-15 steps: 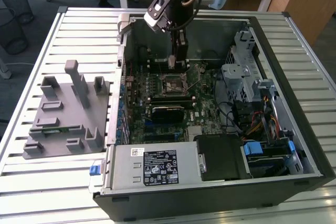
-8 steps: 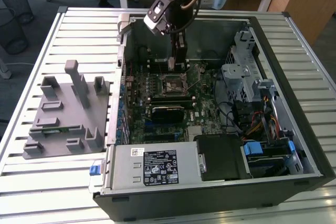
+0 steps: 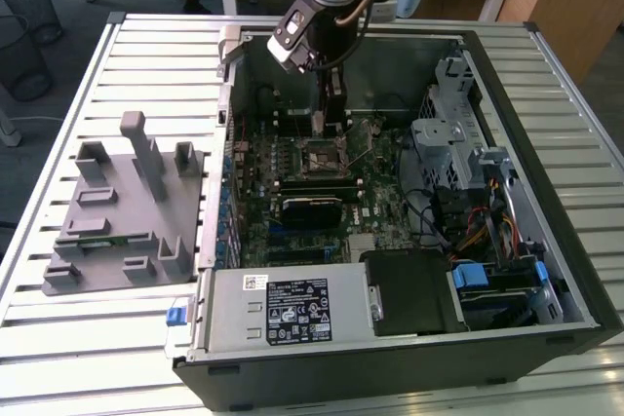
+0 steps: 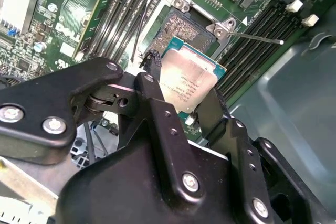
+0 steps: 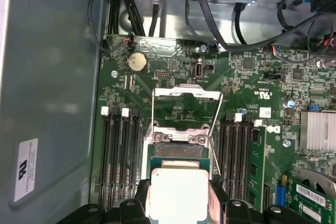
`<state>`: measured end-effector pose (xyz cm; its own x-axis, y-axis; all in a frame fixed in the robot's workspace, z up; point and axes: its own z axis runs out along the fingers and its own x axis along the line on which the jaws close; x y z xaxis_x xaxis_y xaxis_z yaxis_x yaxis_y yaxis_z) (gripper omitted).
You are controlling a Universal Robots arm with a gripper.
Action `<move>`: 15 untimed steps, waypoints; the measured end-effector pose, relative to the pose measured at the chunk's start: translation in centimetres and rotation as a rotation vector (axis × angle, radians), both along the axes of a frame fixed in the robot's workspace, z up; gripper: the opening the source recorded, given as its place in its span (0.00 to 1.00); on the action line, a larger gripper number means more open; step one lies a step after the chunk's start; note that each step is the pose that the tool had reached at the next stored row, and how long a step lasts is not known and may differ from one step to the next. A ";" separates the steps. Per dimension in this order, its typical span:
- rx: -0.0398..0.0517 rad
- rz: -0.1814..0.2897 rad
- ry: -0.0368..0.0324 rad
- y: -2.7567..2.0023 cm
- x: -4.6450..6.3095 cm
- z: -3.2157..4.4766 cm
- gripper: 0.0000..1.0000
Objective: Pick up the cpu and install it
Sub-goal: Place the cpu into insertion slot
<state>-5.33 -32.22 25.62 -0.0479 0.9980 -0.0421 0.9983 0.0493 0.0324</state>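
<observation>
Exterior view: saw the gripper (image 3: 330, 116) low inside the open case (image 3: 546, 241), just above the socket (image 3: 325, 156) on the board (image 3: 292, 192). Noted a grey fixture (image 3: 122, 211) lying on the slatted table (image 3: 58, 319), to the exterior view's left of the case and well apart from the arm.

Second wrist view: found the gripper (image 4: 185, 80) clamped on the cpu (image 4: 191, 77), with black fingers (image 4: 152, 85) pressed against two opposite edges and the silvery top turned to the camera. Saw the cpu held over one edge of the socket (image 4: 184, 30), not seated, with most of the contact field bare. Could not tell whether cpu and socket touched. Noted a thin lever (image 4: 257, 38) reaching out from the socket frame across the slots (image 4: 262, 51).

First wrist view: saw the cpu (image 5: 177, 195) pinched between the fingers (image 5: 218, 195), just beside the socket (image 5: 176, 150). Saw the plate (image 5: 186, 95) swung open beyond the socket, slots (image 5: 121, 156) on both sides of it, and a coin cell (image 5: 137, 62) beyond the plate.
</observation>
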 end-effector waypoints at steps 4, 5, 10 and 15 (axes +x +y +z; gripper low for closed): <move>0.0001 0.001 -0.0001 0.00 0.0 -0.43 0.53; 0.0000 0.001 -0.0001 0.01 0.0 -0.48 0.53; -0.0003 0.004 -0.0001 0.01 0.0 -0.66 0.53; -0.0003 0.006 0.0000 0.00 0.0 -0.98 0.53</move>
